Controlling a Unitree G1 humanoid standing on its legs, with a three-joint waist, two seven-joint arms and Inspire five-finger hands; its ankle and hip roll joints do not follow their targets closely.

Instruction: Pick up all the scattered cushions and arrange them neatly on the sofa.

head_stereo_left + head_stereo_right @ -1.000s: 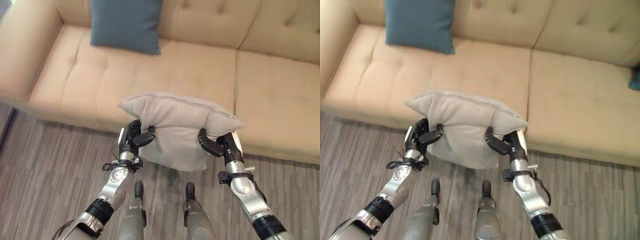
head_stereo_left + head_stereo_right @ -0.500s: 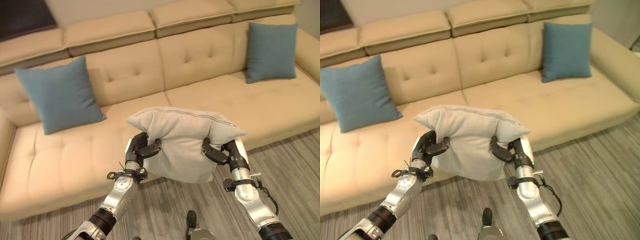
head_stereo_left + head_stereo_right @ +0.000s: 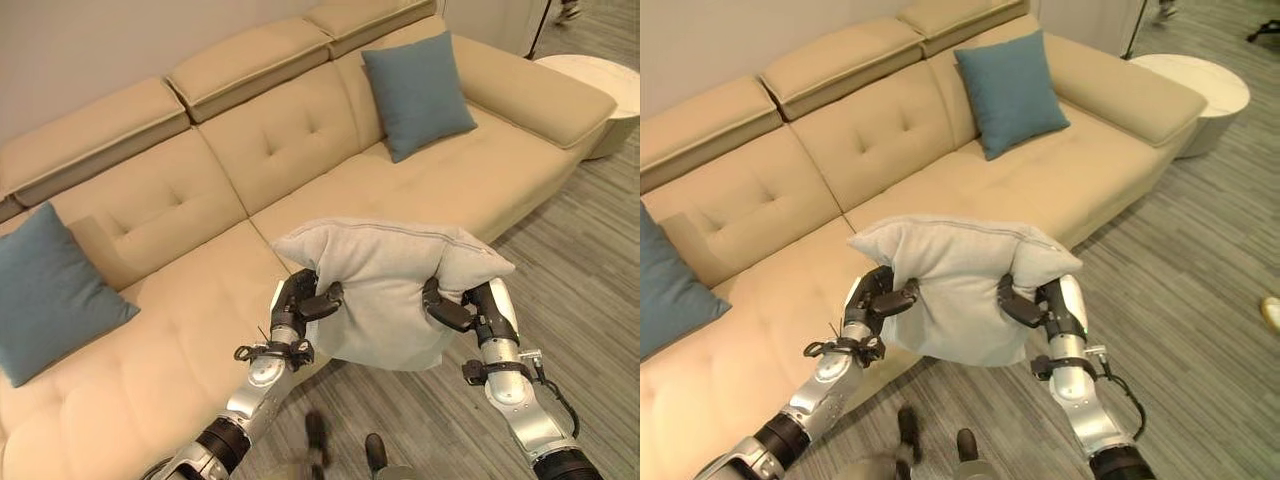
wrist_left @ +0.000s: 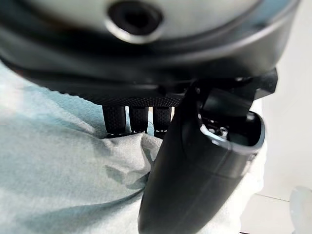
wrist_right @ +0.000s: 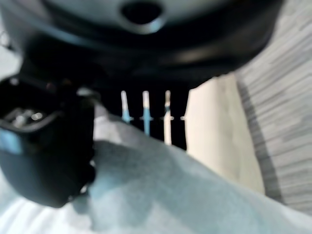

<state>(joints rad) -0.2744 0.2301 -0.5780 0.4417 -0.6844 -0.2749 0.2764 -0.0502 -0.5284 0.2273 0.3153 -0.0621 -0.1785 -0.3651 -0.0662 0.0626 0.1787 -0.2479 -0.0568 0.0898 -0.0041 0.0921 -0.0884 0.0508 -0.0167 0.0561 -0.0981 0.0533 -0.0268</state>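
Both robot hands are clamping the grey cushion (image 3: 385, 290) in mid-air, off the sofa (image 3: 200, 190).
You are risking a drop: left robot hand (image 3: 300, 303) and right robot hand (image 3: 462, 308) are pinching only its side folds.

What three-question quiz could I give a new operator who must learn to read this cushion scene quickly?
1. True or false: the grey cushion rests on the sofa.
2. How many blue cushions are on the sofa? A) one B) two C) three
3. Fill in: the grey cushion is held by ____ hands.

Key:
1. False; the left hand and right hand hold it in the air before the seat.
2. B: one blue cushion at the right end, the other blue cushion at the left.
3. both
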